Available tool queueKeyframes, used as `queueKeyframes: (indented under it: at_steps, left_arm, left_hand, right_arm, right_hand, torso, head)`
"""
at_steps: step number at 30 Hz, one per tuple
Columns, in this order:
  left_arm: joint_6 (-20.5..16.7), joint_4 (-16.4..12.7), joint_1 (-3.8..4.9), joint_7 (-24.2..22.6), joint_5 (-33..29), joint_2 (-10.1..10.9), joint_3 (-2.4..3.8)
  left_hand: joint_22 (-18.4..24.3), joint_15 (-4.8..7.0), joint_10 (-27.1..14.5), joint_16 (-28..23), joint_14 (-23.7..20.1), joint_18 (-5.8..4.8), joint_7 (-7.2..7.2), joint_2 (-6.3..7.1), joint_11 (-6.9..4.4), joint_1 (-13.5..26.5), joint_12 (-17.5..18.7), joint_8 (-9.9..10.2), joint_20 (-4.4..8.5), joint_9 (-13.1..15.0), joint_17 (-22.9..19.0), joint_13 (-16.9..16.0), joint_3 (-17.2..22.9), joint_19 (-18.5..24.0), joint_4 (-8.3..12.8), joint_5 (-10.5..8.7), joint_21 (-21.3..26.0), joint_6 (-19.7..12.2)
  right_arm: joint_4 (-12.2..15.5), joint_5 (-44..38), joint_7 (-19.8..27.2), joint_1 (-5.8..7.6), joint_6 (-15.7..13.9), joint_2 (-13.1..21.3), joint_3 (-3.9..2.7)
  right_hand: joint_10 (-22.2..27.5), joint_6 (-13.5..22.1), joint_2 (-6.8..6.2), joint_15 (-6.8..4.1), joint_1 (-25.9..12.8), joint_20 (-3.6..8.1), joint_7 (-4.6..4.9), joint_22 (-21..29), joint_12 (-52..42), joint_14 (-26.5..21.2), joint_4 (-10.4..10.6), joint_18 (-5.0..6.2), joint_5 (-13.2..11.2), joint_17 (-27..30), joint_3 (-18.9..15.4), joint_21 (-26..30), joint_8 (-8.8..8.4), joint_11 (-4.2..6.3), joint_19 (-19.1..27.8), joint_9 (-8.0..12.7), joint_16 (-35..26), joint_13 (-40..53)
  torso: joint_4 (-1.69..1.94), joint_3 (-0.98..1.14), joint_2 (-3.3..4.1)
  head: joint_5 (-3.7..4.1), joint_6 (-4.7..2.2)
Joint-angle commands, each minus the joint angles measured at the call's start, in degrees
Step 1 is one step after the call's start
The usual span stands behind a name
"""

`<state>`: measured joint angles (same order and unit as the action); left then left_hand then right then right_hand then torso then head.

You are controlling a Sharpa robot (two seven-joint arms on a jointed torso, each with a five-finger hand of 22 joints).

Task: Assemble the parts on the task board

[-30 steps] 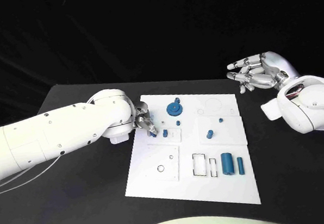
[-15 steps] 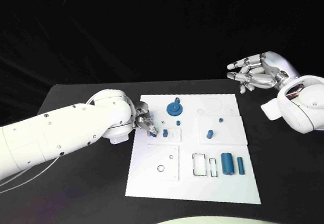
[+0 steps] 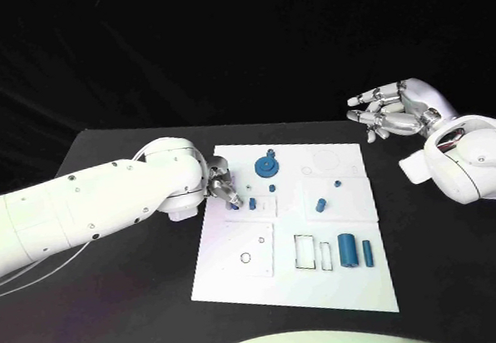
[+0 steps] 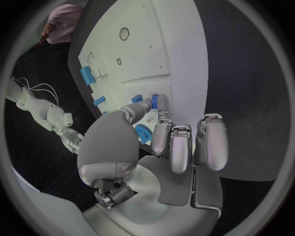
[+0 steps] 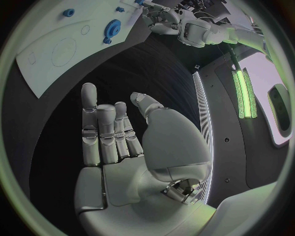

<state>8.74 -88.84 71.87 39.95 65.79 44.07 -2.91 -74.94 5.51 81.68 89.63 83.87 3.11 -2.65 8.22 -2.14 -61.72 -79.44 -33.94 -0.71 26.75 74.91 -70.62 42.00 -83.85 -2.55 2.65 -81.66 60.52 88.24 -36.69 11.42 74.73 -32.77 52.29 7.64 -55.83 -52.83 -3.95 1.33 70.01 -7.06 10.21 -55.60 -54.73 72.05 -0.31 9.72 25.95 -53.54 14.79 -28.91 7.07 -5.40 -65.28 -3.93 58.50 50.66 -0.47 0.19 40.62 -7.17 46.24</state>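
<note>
The white task board lies mid-table. At its left edge my left hand pinches a small blue part between thumb and a finger; the left wrist view shows that part at the fingertips, low over the board. A blue gear sits near the far edge, and under the hand in the wrist view. Small blue pegs and two blue cylinders lie further right. My right hand hovers beyond the far right corner, its fingers spread and empty.
Black rectangular outlines and a small ring mark the near half of the board; a faint circle marks the far right. Bare black table surrounds the board. My left arm crosses the table's left side.
</note>
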Motion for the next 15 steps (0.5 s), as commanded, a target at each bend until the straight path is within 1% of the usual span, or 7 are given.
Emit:
queueKeyframes:
  at_steps: [1,4,7,10,15]
  left_arm:
    - [3.6,0.0,-0.36,0.7,1.7,-0.3,-0.3]
    - [4.5,0.0,-0.36,0.8,2.3,-0.5,-0.31]
    - [4.9,-0.1,-0.36,1.0,2.1,-0.6,-0.31]
    - [4.8,-0.1,-0.36,1.1,1.8,-0.8,-0.32]
    - [4.1,0.3,-0.36,1.3,1.4,-1.0,-0.32]
  left_hand:
    - [-5.5,0.44,1.8,0.4,6.1,-0.41,2.72,-0.36,-1.51,-0.2,-0.2,0.4,0.13,-0.1,15.1,0.1,3.6,-0.8,4.1,0.38,-0.3,3.0]
    - [-5.6,0.44,1.9,0.4,6.1,-0.42,2.72,-0.36,-1.51,-0.2,-0.2,0.4,0.13,-0.1,15.1,-0.1,3.6,-0.8,4.1,0.38,-0.3,3.0]
    - [-5.6,0.43,2.0,0.4,6.1,-0.42,2.71,-0.63,-1.49,0.2,-0.3,0.4,0.14,-0.2,15.1,-0.3,3.6,-0.8,3.9,0.38,-0.3,3.2]
    - [-5.5,0.4,2.2,0.4,6.1,-0.41,2.75,-0.98,-1.48,1.1,-0.5,0.3,0.13,-0.3,15.1,-0.7,3.1,-0.7,3.4,0.36,-0.3,3.6]
    - [-5.4,0.41,2.2,0.4,6.1,-0.37,2.82,-1.75,-1.52,2.5,-0.4,0.4,0.13,-0.5,15.1,-0.8,2.0,-0.6,2.4,0.36,-0.2,3.9]
  right_arm:
    - [0.1,-0.4,0.6,-0.01,0.6,0.0,-0.01]
    - [0.1,-0.4,0.6,-0.01,0.6,0.0,-0.01]
    - [0.2,-0.4,0.5,-0.01,0.6,0.0,-0.01]
    - [0.2,-0.4,0.5,-0.01,0.6,0.1,-0.01]
    - [0.2,-0.4,0.5,-0.01,0.6,0.1,-0.01]
  right_hand:
    - [0.5,0.3,-0.03,-0.11,0.6,-0.05,0.09,0.1,-0.3,-0.4,-0.1,0.75,0.2,0.1,-0.3,0.3,0.21,0.01,0.1,0.0,0.1,-0.1]
    - [0.5,0.3,-0.03,-0.11,0.6,-0.05,0.09,0.1,-0.3,-0.4,-0.1,0.75,0.2,0.1,-0.3,0.3,0.21,0.01,0.1,0.0,0.1,-0.1]
    - [0.5,0.3,-0.03,-0.11,0.6,-0.05,0.09,0.1,-0.3,-0.4,-0.1,0.75,0.2,0.1,-0.3,0.3,0.21,0.01,0.1,0.0,0.1,-0.1]
    - [0.5,0.3,-0.03,-0.11,0.6,-0.05,0.09,0.1,-0.3,-0.4,-0.1,0.75,0.2,0.1,-0.3,0.3,0.21,0.01,0.1,0.0,0.1,-0.1]
    - [0.5,0.3,-0.03,-0.11,0.6,-0.05,0.09,0.1,-0.3,-0.4,-0.1,0.75,0.2,0.1,-0.3,0.3,0.21,0.01,0.1,0.0,0.1,-0.1]
  torso:
    - [0.02,0.0,0.0]
    - [0.02,0.0,0.02]
    - [0.02,0.01,0.01]
    - [0.06,0.0,-0.01]
    - [0.03,-0.01,-0.01]
  head:
    - [0.04,0.0]
    - [0.05,0.08]
    - [0.09,0.09]
    - [0.1,0.1]
    - [0.11,-0.08]
